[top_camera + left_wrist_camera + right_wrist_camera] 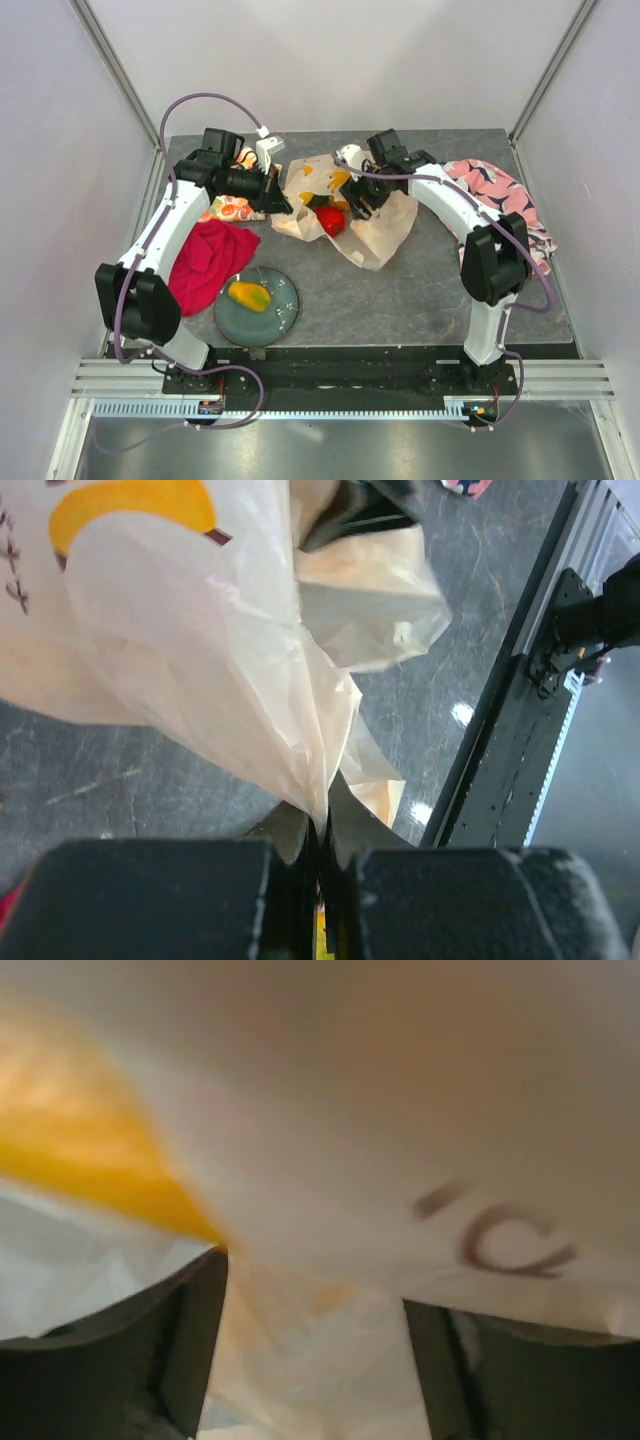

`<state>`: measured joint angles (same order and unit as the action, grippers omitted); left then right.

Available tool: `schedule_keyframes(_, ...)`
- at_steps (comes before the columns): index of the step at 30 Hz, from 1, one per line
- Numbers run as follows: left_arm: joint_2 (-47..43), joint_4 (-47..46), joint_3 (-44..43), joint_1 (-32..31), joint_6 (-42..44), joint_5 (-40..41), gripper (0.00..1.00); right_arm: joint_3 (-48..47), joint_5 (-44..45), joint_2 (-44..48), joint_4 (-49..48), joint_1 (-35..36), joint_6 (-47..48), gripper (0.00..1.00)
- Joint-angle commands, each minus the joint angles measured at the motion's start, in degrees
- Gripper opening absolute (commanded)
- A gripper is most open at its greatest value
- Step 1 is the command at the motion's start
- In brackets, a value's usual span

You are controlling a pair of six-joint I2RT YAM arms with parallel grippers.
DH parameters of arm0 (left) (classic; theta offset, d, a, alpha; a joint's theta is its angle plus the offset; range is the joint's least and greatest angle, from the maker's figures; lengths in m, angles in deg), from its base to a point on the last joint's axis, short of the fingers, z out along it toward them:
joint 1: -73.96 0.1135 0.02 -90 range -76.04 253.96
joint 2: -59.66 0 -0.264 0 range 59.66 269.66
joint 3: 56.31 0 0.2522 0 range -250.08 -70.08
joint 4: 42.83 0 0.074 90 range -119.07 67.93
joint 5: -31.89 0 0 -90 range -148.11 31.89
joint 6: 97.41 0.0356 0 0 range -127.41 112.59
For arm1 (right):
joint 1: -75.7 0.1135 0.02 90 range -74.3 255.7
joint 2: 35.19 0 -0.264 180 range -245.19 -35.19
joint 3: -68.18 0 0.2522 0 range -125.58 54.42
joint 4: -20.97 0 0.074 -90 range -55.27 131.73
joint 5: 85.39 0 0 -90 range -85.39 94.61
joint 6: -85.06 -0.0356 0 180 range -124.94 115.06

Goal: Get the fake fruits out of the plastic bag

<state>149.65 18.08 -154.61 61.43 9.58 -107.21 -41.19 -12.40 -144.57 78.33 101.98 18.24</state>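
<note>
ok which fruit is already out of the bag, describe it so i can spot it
Go to the table's near left, where a round grey plate sits beside a red cloth. On it lies a yellow-orange mango, the only fruit on a plate; the red one is at the bag.

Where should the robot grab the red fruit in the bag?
Grip the red fruit across its round middle, coming down from above. It lies bare in the bag's open mouth, so its top looks free, with plastic around its sides. The left gripper is shut on the bag's edge, which seems to hold the mouth open.
</note>
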Motion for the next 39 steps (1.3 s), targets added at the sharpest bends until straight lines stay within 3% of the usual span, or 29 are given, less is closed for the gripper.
schedule_keyframes(1,3.86,-3.12,-4.93,-0.56,-4.33,-1.26,0.02,-6.60,6.12,-6.09,-7.73,-1.50,-3.23,0.80)
schedule_keyframes(4,6.58,-3.83,-7.56,-0.65,-5.48,-1.00,0.02,-8.27,2.08,-8.74,-8.87,-1.67,-2.44,0.84)
schedule_keyframes(5,7.12,-4.09,-8.27,-0.65,-5.92,-1.00,0.02,-8.19,0.94,-8.92,-11.40,-1.59,-2.70,0.96)
schedule_keyframes(6,7.91,-4.26,-8.89,-0.74,-6.53,-1.00,0.02,-7.92,0.41,-9.35,-12.82,-1.59,-3.14,0.98)
schedule_keyframes(22,14.15,-4.09,-13.90,-0.82,-8.20,-2.93,0.02,-29.62,7.95,-28.77,-15.38,-0.27,-7.71,0.98)
schedule_keyframes(26,14.59,-3.21,-13.99,-0.82,-8.38,-2.84,0.02,-38.22,7.35,-34.39,-16.17,-0.18,-11.74,0.98)
schedule_keyframes(30,14.68,-2.51,-13.91,-0.82,-7.94,-2.67,0.02,-39.56,3.40,-36.51,-18.19,0.00,-14.74,0.98)
schedule_keyframes(33,14.42,-1.55,-14.26,-0.82,-7.50,-1.88,0.02,-38.69,8.92,-36.52,-16.88,0.09,-14.22,0.74)
schedule_keyframes(34,13.98,-1.37,-14.17,-0.82,-7.07,-1.53,0.02,-36.60,9.10,-36.08,-16.53,-0.18,-13.61,0.55)
schedule_keyframes(37,13.72,-0.93,-13.56,-0.82,-6.54,-0.65,0.02,-31.68,9.99,-32.83,-16.35,-1.67,-14.04,0.35)
schedule_keyframes(39,13.28,-0.75,-12.59,-0.74,-6.01,0.75,0.02,-29.46,8.67,-29.06,-15.91,-2.72,-13.69,0.29)
